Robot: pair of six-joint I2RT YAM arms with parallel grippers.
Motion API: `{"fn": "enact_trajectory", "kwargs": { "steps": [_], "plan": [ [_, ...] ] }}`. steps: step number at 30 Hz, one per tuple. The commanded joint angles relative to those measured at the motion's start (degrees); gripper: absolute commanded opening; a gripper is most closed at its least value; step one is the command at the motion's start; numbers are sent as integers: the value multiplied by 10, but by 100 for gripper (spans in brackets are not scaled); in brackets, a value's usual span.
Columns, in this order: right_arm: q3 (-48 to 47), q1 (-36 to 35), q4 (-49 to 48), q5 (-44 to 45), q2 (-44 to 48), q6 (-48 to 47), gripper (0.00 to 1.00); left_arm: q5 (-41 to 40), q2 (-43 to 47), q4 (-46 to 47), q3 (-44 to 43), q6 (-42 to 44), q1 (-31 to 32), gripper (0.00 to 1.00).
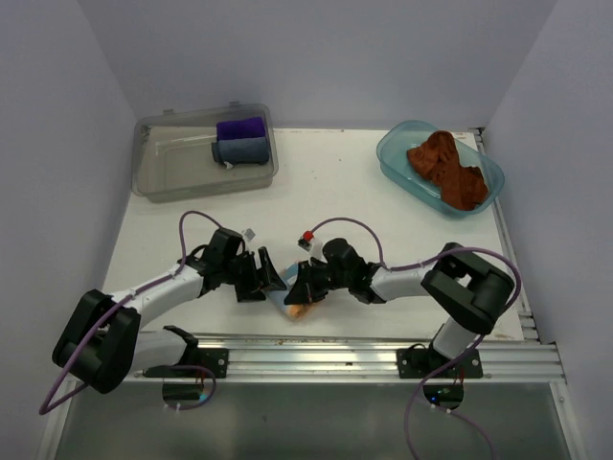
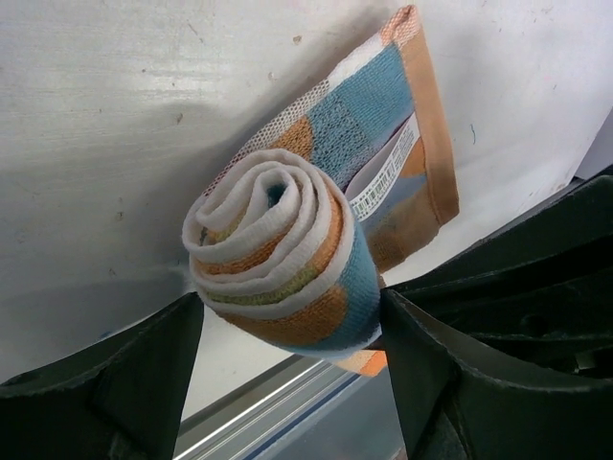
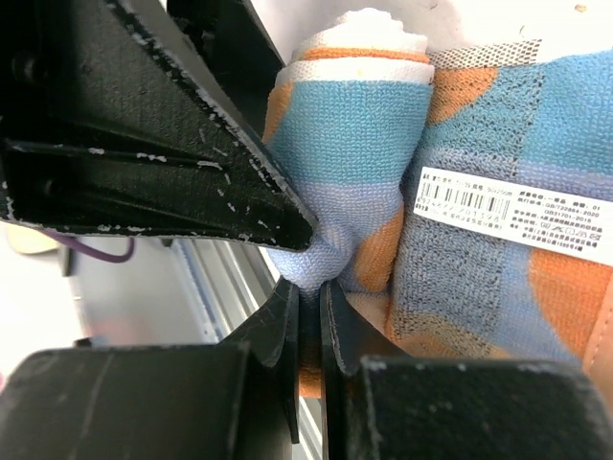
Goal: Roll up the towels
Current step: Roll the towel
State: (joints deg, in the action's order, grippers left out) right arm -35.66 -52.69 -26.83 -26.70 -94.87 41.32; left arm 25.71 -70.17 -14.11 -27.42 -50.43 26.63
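The patterned towel [image 1: 299, 309], pale blue, orange and white, lies at the table's near edge between both arms. One end is wound into a tight roll [image 2: 278, 259]; the rest lies flat with its white label [image 3: 517, 216] facing up. My left gripper [image 2: 287, 302] holds its jaws wide, one finger at each side of the roll. The right gripper [image 3: 311, 287] is shut, pinching a fold of the same towel beside the roll [image 3: 354, 125]. Both grippers [image 1: 273, 278] [image 1: 299, 285] meet over the towel. The rust-brown towel [image 1: 447, 168] lies crumpled in a blue tub [image 1: 397, 158] at the back right.
A clear bin [image 1: 163, 168] at the back left holds a purple cloth [image 1: 239, 127] and a grey-blue cloth [image 1: 241, 150], both rolled. An aluminium rail [image 1: 364, 350] runs along the near table edge just below the towel. White walls close in both sides.
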Motion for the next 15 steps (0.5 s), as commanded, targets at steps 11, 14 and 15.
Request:
{"fn": "enact_trajectory", "kwargs": {
  "steps": [11,14,15],
  "plan": [
    [20,29,-181,-110,-95,97,0,-4,-31,83,5,-33,-2,54],
    [8,28,-133,-89,-80,68,0,-3,-38,80,2,-33,-2,41],
    [2,29,-75,-79,-70,55,0,-4,-39,74,2,-33,-2,40]
  ]
}}
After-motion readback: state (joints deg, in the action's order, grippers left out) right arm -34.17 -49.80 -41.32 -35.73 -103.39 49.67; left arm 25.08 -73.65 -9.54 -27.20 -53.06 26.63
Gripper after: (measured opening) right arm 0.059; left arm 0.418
